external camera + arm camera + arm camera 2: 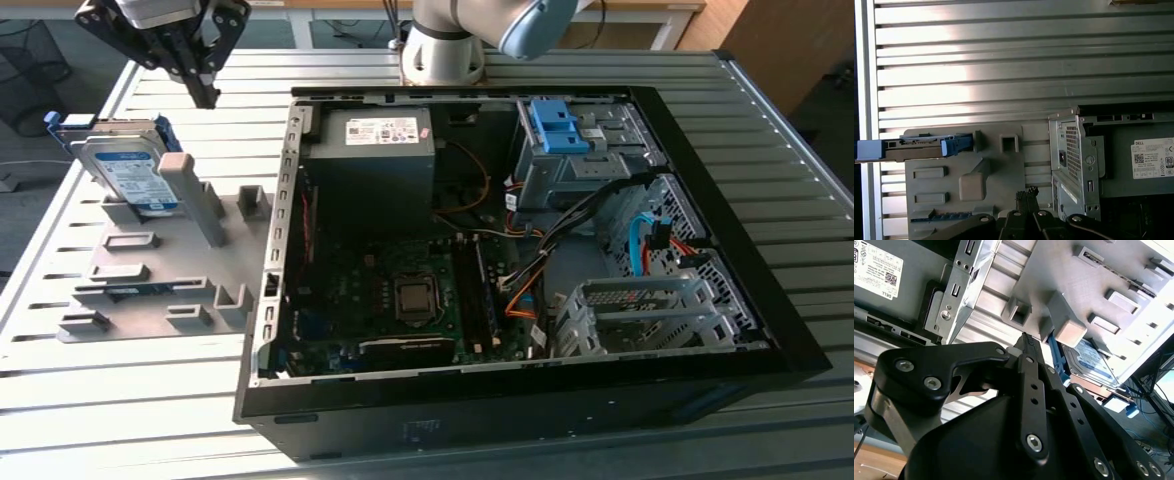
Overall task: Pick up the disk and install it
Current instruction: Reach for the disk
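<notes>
Disk (127, 175) stands on edge in a slot of the grey holder plate (160, 270), on the slatted table (120, 400), to the exterior view's left of the open computer case (274, 250) and apart from it. Label face shows, and the blue frame runs along its edges. Its upper part sticks up free of the slot. In the first wrist view it is seen edge-on (919, 147); the second wrist view catches part of the label (1089, 357). My read: a rigid metal slab, fairly heavy for its size, with smooth faces that could slip, and it won't take a knock or drop well. Best hold is probably a pinch across the two flat faces at the free upper edge. The blue plastic looks like it could flex, so not there. Gripper (204, 95) hangs in the air above the table, up and to the exterior view's right of the disk, near it but touching nothing. Fingertips look pressed together in both wrist views (1026, 340) (1026, 192), with nothing between them. Disk not picked up yet, and the case bay shows no drive going in.
</notes>
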### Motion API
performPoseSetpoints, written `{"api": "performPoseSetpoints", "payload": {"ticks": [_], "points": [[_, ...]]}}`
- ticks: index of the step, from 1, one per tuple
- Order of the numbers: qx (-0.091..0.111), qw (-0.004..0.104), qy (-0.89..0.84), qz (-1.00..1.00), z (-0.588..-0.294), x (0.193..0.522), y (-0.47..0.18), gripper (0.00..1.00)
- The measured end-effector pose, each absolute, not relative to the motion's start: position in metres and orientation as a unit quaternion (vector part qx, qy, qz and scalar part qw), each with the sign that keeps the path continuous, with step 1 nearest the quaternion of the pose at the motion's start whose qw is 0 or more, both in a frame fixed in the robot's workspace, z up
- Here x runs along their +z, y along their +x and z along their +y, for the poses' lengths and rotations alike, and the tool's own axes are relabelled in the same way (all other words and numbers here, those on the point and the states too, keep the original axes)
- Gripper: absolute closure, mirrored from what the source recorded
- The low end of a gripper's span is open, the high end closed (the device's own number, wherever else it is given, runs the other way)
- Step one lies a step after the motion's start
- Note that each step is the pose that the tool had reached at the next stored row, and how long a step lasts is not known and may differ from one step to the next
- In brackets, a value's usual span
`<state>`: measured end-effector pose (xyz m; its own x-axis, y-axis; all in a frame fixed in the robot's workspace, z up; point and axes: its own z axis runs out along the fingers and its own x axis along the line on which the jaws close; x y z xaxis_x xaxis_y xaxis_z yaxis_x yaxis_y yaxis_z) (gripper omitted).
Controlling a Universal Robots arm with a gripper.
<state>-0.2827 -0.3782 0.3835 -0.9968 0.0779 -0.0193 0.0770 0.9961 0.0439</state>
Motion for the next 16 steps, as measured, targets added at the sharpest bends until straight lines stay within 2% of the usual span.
{"api": "performPoseSetpoints", "payload": {"ticks": [16], "points": [[0.021,0.008,0.039,0.999,-0.369,0.381,-0.306,0.89]]}}
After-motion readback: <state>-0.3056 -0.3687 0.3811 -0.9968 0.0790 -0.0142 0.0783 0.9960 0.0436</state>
